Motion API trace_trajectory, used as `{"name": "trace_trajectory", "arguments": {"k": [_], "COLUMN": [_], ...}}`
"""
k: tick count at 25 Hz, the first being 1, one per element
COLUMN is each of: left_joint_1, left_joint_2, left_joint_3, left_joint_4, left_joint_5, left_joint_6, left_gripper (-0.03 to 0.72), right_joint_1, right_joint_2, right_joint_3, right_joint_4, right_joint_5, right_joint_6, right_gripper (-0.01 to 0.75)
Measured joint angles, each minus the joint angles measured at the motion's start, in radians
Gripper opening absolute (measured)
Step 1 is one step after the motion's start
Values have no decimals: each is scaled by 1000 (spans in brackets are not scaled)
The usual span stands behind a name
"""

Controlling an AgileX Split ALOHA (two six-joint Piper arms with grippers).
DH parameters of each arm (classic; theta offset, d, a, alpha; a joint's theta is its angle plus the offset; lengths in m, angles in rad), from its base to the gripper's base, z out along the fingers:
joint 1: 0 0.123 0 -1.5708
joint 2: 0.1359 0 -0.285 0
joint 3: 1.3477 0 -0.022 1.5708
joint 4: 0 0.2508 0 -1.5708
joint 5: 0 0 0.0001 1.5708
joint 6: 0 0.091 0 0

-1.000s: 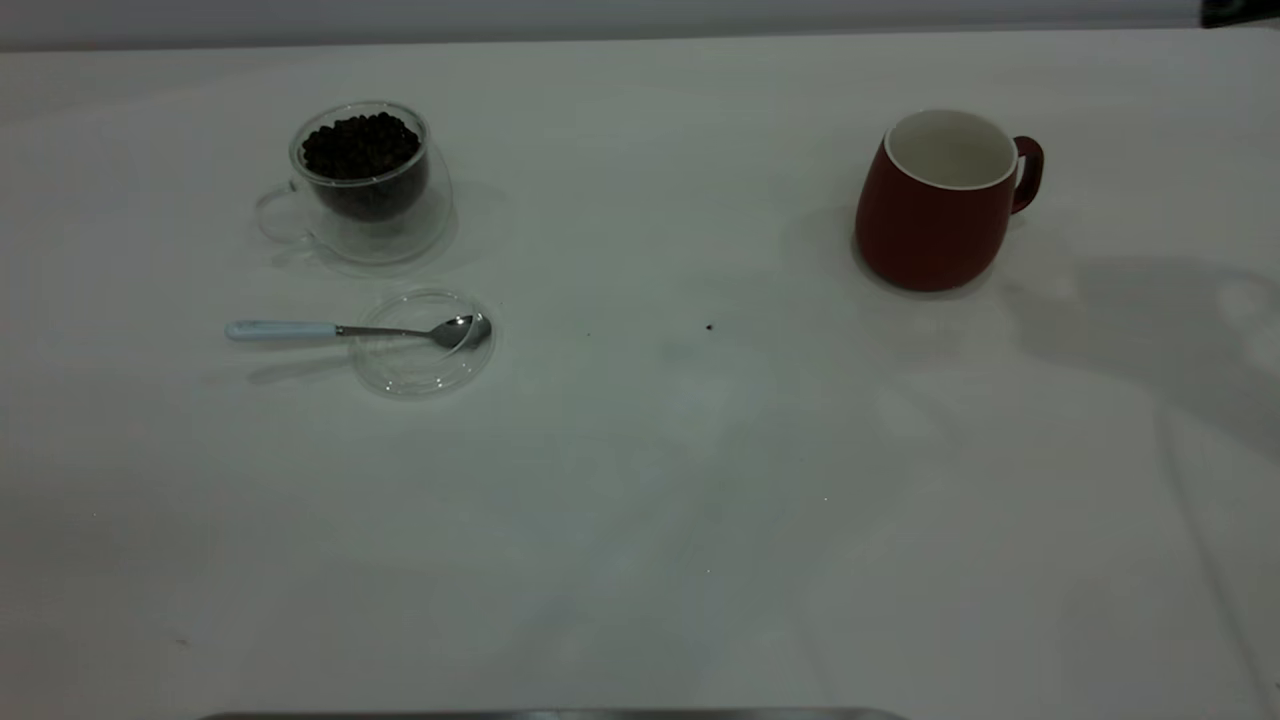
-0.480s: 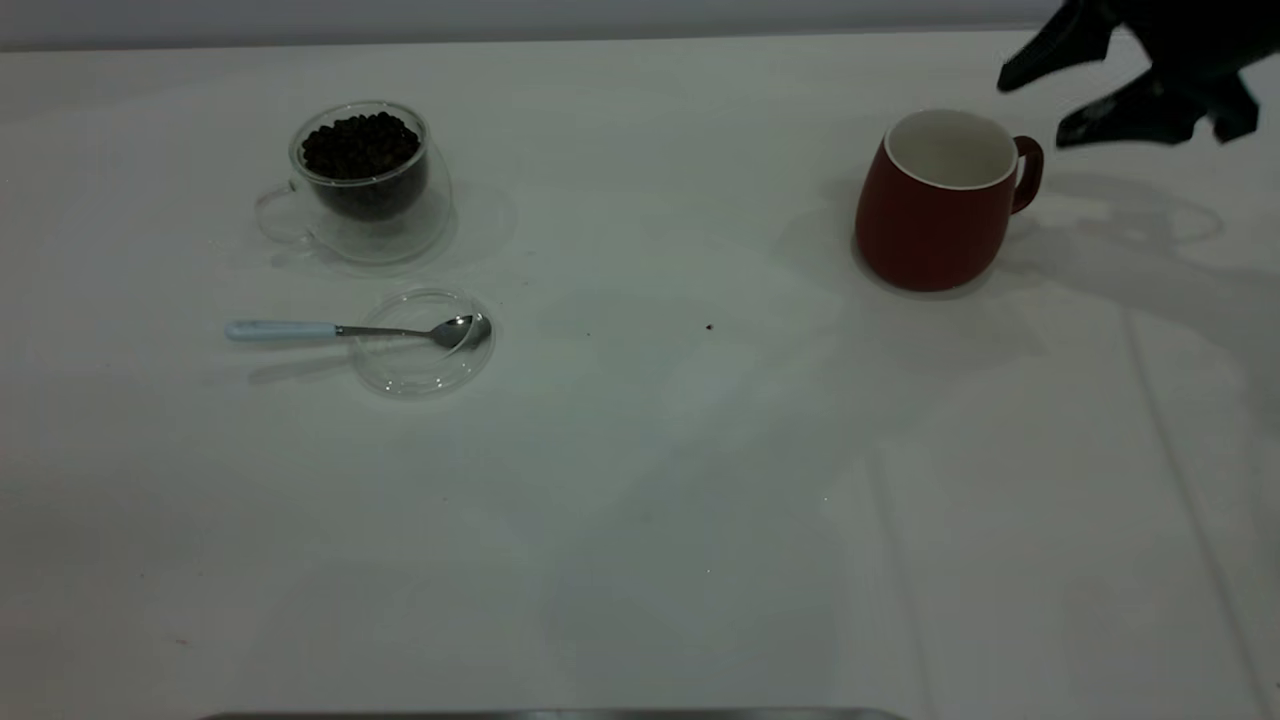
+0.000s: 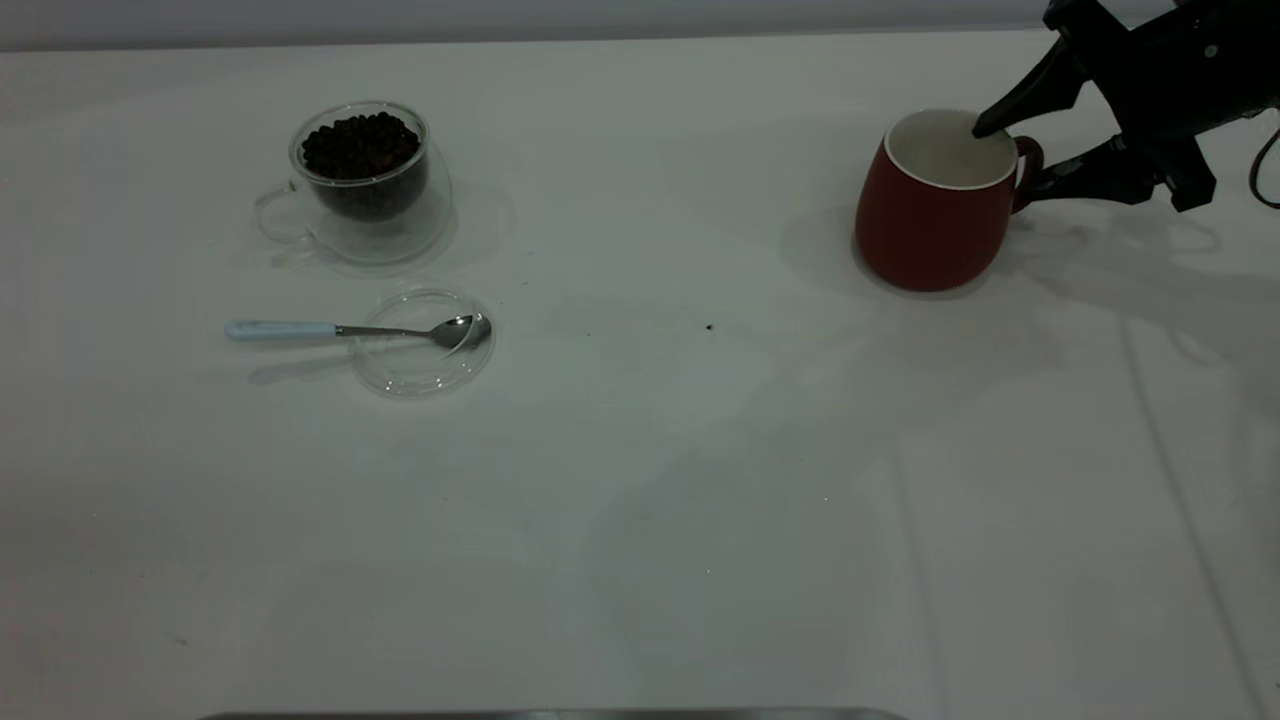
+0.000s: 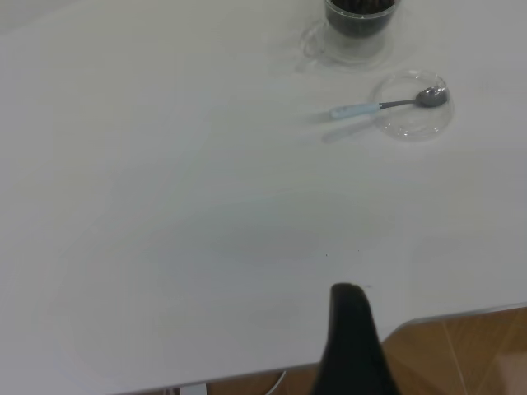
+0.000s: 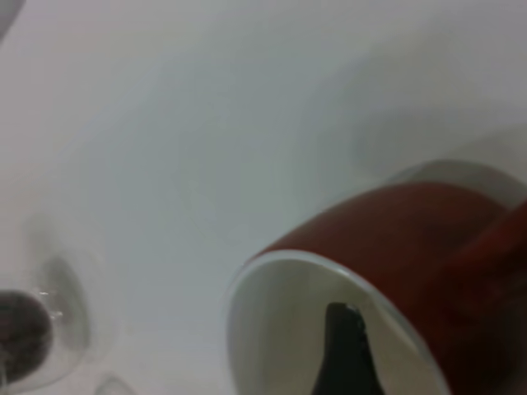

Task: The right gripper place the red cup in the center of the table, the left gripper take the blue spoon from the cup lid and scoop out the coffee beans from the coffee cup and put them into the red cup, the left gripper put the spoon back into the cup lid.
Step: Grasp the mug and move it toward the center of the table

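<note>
The right tool (image 3: pixel 1005 160) is spread wide at the red cup (image 3: pixel 935 215), one finger dipped inside the rim and the other outside by the handle, so the cup wall sits between them without being pinched. The cup stands upright on the white counter (image 3: pixel 640 500). Well away from this tool, across the counter, are the glass coffee cup (image 3: pixel 365 180) filled with coffee beans (image 3: pixel 360 145) and the cup lid (image 3: pixel 420 345) with the blue spoon (image 3: pixel 350 330) resting across it. The left tool (image 4: pixel 352 346) hovers over the counter edge, far from the spoon; I cannot tell whether it is spread.
</note>
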Motion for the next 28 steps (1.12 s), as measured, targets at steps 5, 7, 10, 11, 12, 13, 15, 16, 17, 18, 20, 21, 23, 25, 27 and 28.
{"name": "trace_trajectory", "arguments": {"k": [5, 7, 10, 11, 12, 13, 15, 16, 17, 18, 20, 21, 23, 25, 27, 28], "left_joint_1": [0, 0, 0, 0, 0, 0, 0, 0, 0, 0, 0, 0, 0, 0, 0, 0], "left_joint_2": [0, 0, 0, 0, 0, 0, 0, 0, 0, 0, 0, 0, 0, 0, 0, 0], "left_joint_3": [0, 0, 0, 0, 0, 0, 0, 0, 0, 0, 0, 0, 0, 0, 0, 0], "left_joint_4": [0, 0, 0, 0, 0, 0, 0, 0, 0, 0, 0, 0, 0, 0, 0, 0], "left_joint_5": [0, 0, 0, 0, 0, 0, 0, 0, 0, 0, 0, 0, 0, 0, 0, 0], "left_joint_6": [0, 0, 0, 0, 0, 0, 0, 0, 1, 1, 1, 1, 1, 1, 1, 1], "left_gripper": [596, 596, 596, 596, 596, 596, 596, 596, 596, 596, 596, 596, 596, 596, 596, 596], "right_joint_1": [15, 29, 63, 76, 87, 99, 121, 133, 147, 162, 192, 209, 241, 276, 307, 323], "right_joint_2": [18, 27, 31, 31, 31, 31, 31, 31, 31, 31, 31, 31, 31, 31, 31, 31], "right_joint_3": [0, -1, -1, -1, -1, -1, -2, -2, -2, -2, -2, -2, -3, -3, -3, -3], "right_joint_4": [18, 18, 18, 18, 18, 18, 18, 19, 19, 19, 21, 24, 25, 25, 25, 25], "right_joint_5": [-5, -9, -16, -18, -19, -20, -22, -22, -24, -25, -28, -30, -31, -32, -36, -37], "right_joint_6": [-3, -6, -28, -33, -37, -43, -50, -54, -58, -63, -77, -80, -88, -93, -95, -95], "right_gripper": [590, 590, 590, 590, 590, 590, 590, 590, 590, 590, 590, 590, 590, 590, 590, 590]}}
